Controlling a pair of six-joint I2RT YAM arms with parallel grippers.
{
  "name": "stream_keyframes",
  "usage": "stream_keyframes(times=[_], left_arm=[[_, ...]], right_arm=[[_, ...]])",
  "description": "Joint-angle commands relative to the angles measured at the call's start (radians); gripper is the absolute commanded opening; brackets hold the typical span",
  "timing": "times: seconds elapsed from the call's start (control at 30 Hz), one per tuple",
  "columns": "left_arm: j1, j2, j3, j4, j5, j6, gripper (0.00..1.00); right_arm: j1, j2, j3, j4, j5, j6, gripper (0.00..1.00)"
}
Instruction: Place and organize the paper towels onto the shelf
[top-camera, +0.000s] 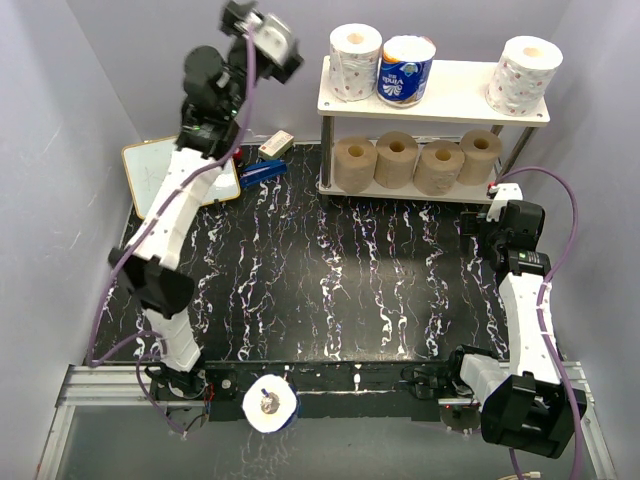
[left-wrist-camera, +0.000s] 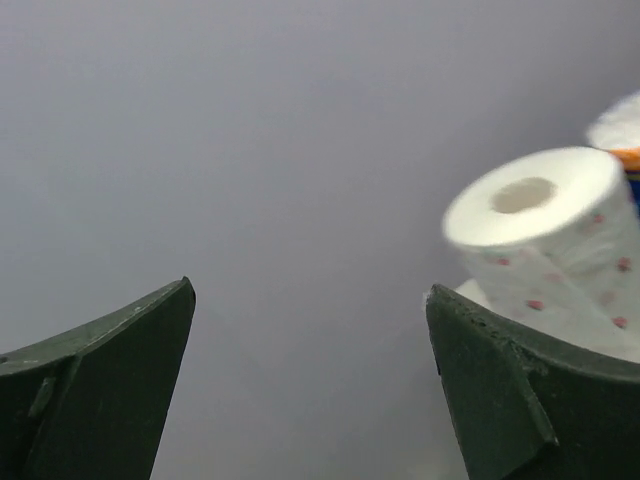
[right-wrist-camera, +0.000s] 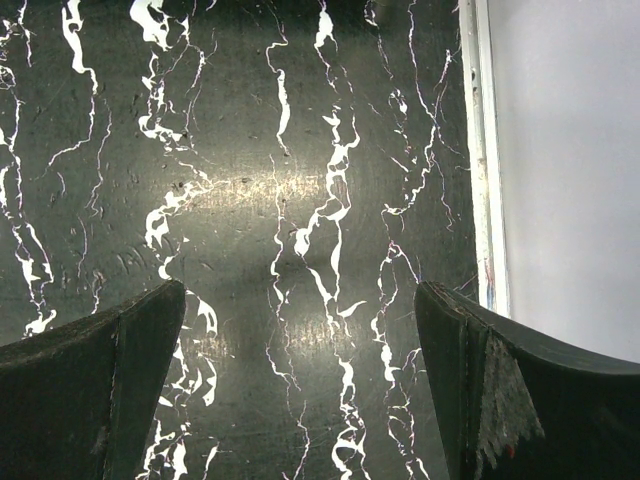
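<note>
The shelf (top-camera: 445, 105) stands at the back right. Its top board holds a white patterned roll (top-camera: 355, 60), a blue-wrapped roll (top-camera: 405, 70) and another white patterned roll (top-camera: 522, 72). The lower board holds four tan-brown rolls (top-camera: 415, 162) in a row. One more white roll (top-camera: 270, 405) lies at the near edge between the arm bases. My left gripper (top-camera: 283, 48) is raised high, left of the shelf top, open and empty; its view shows the white roll (left-wrist-camera: 545, 240) to the right. My right gripper (top-camera: 487, 220) is open and empty, low over the table (right-wrist-camera: 300, 200) by the shelf's right leg.
A small framed whiteboard (top-camera: 160, 170) lies at the back left, with a blue object (top-camera: 262, 172) and a small box (top-camera: 275, 145) beside it. Grey walls close in the left, back and right. The table's right edge (right-wrist-camera: 480, 150) runs near my right gripper.
</note>
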Motion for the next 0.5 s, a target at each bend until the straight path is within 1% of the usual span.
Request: stream_keyframes(times=[0.0,0.03,0.1,0.13,0.17,0.2,0.23,0.27,0.33,0.4,0.47], left_arm=[[0.017,-0.273,0.170,-0.519,-0.620,-0.036,0.99],[0.022,-0.355,0.076,-0.570,-0.692,-0.010,0.99],[0.030,-0.594,-0.285,-0.492,-0.791,0.037,0.99],[0.046,-0.700,-0.431,-0.509,-0.813,0.018,0.99],[0.071,-0.769,-0.545,-0.609,-0.799,-0.047,0.99],[0.119,-0.836,-0.615,-0.712,-0.753,-0.121,0.99],[0.174,-0.909,-0.695,-0.775,-0.692,-0.178,0.99],[0.223,-0.974,-0.791,-0.811,-0.628,-0.213,0.99],[0.289,-1.074,-0.932,-0.891,-0.531,-0.279,0.99],[0.334,-1.113,-1.010,-0.985,-0.456,-0.346,0.99],[0.368,-1.120,-1.056,-1.049,-0.427,-0.419,0.99]], right_arm=[[-0.008,-0.031,0.006,0.052,-0.002,0.003,0.98],[-0.008,-0.033,0.006,0.053,-0.001,0.004,0.98],[-0.008,-0.039,0.013,0.051,0.002,0.003,0.98],[-0.007,-0.041,0.015,0.050,0.007,0.003,0.98],[-0.007,-0.044,0.019,0.050,0.014,0.005,0.98],[-0.006,-0.046,0.024,0.048,0.012,0.005,0.98],[-0.005,-0.049,0.026,0.047,0.008,0.005,0.98],[-0.005,-0.051,0.027,0.046,-0.005,0.005,0.98],[-0.005,-0.051,0.040,0.035,-0.021,0.003,0.98],[-0.005,-0.052,0.053,0.035,-0.009,0.024,0.98],[-0.005,-0.066,0.057,0.058,-0.003,0.054,0.98]])
